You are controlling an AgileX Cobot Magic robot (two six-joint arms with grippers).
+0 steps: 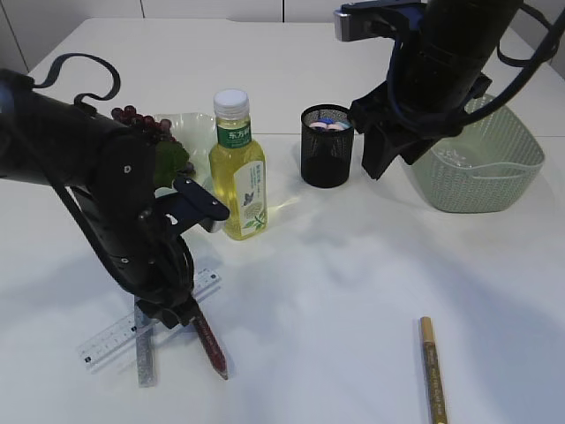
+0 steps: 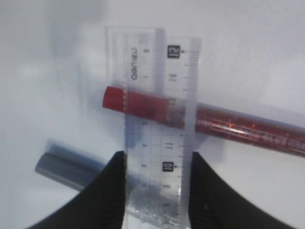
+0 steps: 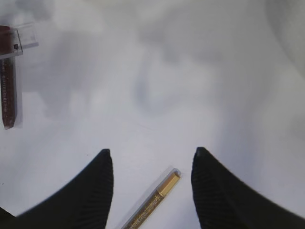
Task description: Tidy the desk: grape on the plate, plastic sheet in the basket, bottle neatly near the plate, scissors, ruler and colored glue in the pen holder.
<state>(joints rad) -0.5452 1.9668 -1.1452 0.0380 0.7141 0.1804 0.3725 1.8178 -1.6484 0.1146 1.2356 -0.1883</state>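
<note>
Left gripper (image 2: 158, 191) — jaws closed onto both edges of the clear ruler (image 2: 159, 119), which is held across the red glue pen (image 2: 248, 128) just above the table. Right gripper (image 3: 151, 191) — jaws wide apart, holding nothing, above the table near the gold glue pen (image 3: 155, 202), at 6 o'clock from the pen holder (image 1: 326, 147).

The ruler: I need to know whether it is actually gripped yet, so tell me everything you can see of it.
The ruler is a clear plastic strip with printed numbers and tick marks. It is held just above the white table, across a red glitter glue pen and a grey one. The left gripper has one dark finger at each long edge, so it looks clamped across its width, just lifted.
</note>
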